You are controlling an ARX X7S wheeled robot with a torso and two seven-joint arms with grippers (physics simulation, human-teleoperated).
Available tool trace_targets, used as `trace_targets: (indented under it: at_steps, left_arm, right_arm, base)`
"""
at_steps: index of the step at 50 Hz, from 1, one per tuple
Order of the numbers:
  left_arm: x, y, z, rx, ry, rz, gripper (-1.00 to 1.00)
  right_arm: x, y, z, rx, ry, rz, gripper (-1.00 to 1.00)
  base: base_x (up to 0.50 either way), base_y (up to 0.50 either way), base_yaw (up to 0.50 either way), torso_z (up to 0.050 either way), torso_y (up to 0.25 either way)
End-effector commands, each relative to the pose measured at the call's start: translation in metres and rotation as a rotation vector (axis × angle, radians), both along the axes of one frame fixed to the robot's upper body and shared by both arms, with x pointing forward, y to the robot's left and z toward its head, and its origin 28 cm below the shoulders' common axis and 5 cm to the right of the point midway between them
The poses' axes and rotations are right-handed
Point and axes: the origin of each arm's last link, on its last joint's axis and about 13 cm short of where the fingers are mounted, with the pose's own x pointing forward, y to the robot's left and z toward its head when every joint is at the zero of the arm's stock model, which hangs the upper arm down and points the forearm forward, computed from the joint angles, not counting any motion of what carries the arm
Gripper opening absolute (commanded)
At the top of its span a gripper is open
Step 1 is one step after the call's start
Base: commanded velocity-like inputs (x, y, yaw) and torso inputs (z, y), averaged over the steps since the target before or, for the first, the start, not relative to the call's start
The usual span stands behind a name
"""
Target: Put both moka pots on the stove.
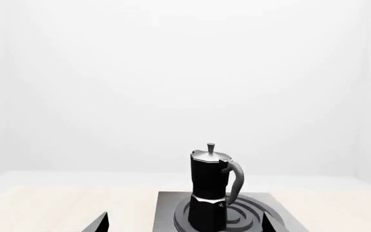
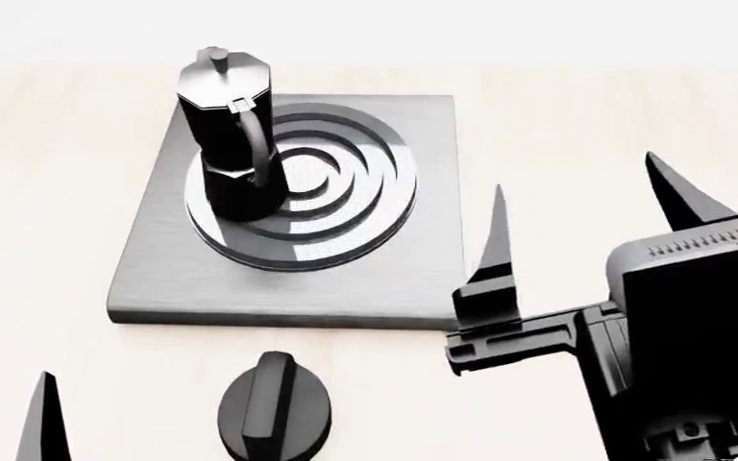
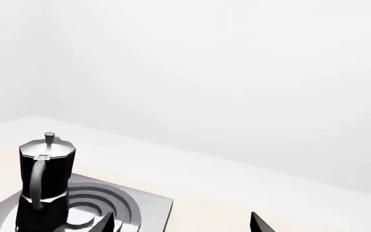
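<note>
Only one moka pot (image 2: 228, 134) shows in any view; 2nd pot isn't visible anywhere. It stands upright on the stove (image 2: 407, 259), on the left part of the ring burner (image 2: 331, 206) as seen from the head cam, handle curving toward the burner's centre. Pot body is black & faceted, w/ a silvery lid & small top knob; waist pinches in halfway down. In the left wrist view the pot (image 1: 210, 191) has its base just above the frame edge; it's cut off in the right wrist view, where the pot (image 3: 44, 179) sits at the picture's edge w/ the stove (image 3: 150, 205) only partly in shot.

Stove is a flat square plate of brushed grey metal, burner made of raised concentric rings, glossy w/ pale glints. It lies on a light wood-grain table (image 2: 575, 106).

Right gripper (image 2: 594, 226) is near the stove's right edge, touching nothing: two thin black pointed fingers set wide apart, nothing between them, body blocky & dark w/ a ribbed strip; arm runs out of frame. Left gripper: only one finger tip (image 2: 42, 418) in head view, & two dark tips at the left wrist frame edge, far apart, so spread wide.

Low black round knob (image 2: 274, 408) w/ a raised grip bar sits in front of the stove, partly cropped.
</note>
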Motion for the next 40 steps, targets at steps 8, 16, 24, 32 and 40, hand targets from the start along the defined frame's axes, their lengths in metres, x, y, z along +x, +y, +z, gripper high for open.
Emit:
trace_targets:
  at_steps: [8, 16, 24, 32, 40]
  left_arm:
    - [0.0, -0.001, 0.0, 0.0, 0.003, -0.001, 1.0]
    - [0.0, -0.001, 0.001, -0.001, 0.002, 0.001, 1.0]
    - [0.0, 0.0, 0.001, -0.003, 0.002, 0.002, 1.0]
    - [0.001, -0.001, -0.001, -0.001, 0.005, 0.0, 1.0]
    - [0.001, 0.0, -0.001, -0.005, 0.003, 0.003, 1.0]
  right_arm:
    - [-0.022, -0.087, -0.004, -0.052, 0.044, -0.177, 1.0]
    - [-0.029, -0.118, -0.005, -0.01, 0.093, -0.272, 1.0]
    - [-0.033, -0.144, -0.001, 0.014, 0.132, -0.339, 1.0]
    - [-0.027, -0.16, 0.005, 0.04, 0.193, -0.338, 1.0]
    - [-0.018, -0.18, 0.016, 0.066, 0.28, -0.317, 1.0]
  base:
    - [0.0, 0.0, 0.0, 0.0, 0.0]
    - [0.0, 0.0, 0.0, 0.0, 0.0]
    - [0.0, 0.0, 0.0, 0.0, 0.0]
    - [0.0, 0.0, 0.0, 0.0, 0.0]
    - [0.0, 0.0, 0.0, 0.0, 0.0]
